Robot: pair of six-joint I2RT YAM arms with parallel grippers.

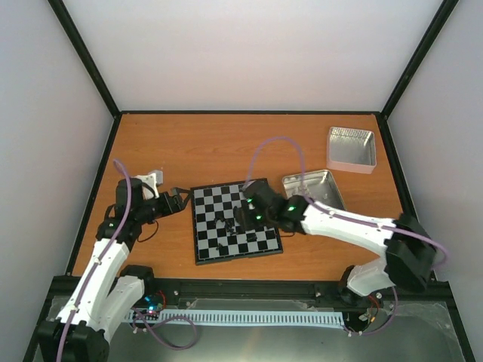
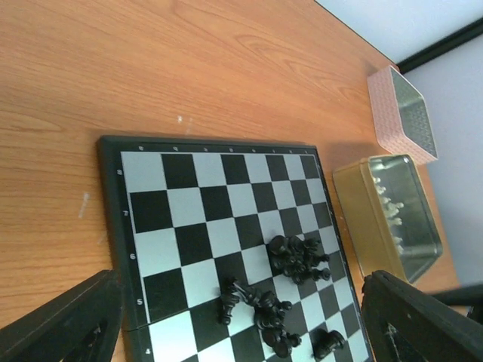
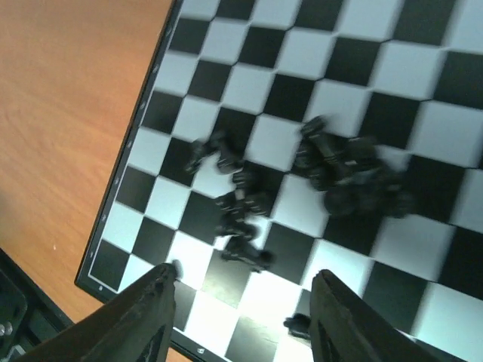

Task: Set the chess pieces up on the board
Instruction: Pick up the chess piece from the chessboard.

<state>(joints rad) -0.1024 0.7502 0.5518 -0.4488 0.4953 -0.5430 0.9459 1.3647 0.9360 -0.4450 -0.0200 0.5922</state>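
r gripper (image 3: 243, 275) partly open, empty, right over the chess pieces (image 3: 332, 172) heaped mid board (image 3: 249, 87), pile just ahead of its tips; l gripper (image 2: 241, 320) wide, beside board edge, farther.

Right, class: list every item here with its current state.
chess pieces: heaped, toppled mid-board
board: flat on the table
near tin: open, holding white pieces
far tin: open, looks empty
left gripper: open
right gripper: open, above the chess pieces

Wooden table (image 1: 226, 143), the board (image 1: 207, 207), shallow tin (image 1: 321, 185), square tin (image 1: 351, 147)
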